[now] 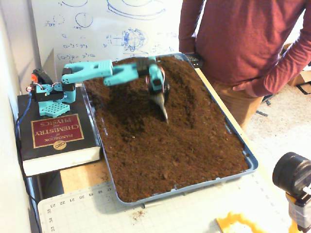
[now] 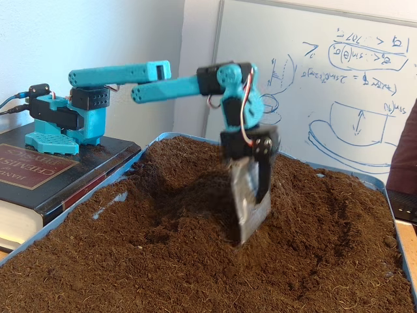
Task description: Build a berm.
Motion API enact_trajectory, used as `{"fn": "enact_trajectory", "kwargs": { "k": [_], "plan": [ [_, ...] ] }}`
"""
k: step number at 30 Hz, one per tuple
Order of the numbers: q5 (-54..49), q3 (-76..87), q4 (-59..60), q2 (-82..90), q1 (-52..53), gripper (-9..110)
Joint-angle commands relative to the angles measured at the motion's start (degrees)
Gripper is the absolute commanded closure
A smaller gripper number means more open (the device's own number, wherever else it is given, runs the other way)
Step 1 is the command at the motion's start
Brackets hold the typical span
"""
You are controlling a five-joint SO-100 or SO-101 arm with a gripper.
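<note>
A blue tray [image 1: 250, 161] is filled with dark-brown crumbly soil. The berm [image 1: 182, 73] is a raised heap of soil at the tray's far end, and a curved shadowed furrow runs along its near side. In the other fixed view the berm [image 2: 326, 186] rises behind and to the right of the tool. My teal arm reaches over the tray and points down. My gripper [image 1: 164, 114] ends in a flat grey scoop blade, and its tip [image 2: 251, 228] touches the soil just in front of the heap. I cannot make out separate jaws.
The arm's base stands on a thick black and red book [image 1: 53, 133] left of the tray. A person in a red shirt [image 1: 243, 43] stands at the tray's far right corner. A black camera [image 1: 291, 174] is at the lower right. A whiteboard [image 2: 339, 85] is behind.
</note>
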Motion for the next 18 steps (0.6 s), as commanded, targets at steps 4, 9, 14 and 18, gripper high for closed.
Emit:
{"fn": "enact_trajectory", "kwargs": {
  "k": [4, 9, 14, 18],
  "plan": [
    [0.3, -1.9, -0.4, 16.4, -2.5, 101],
    [0.3, -2.0, -7.6, 16.4, -4.8, 101],
    [0.4, -1.9, -25.0, 11.7, -6.7, 101],
    [0.4, -1.8, -39.4, 4.1, -8.3, 101]
  ]
}}
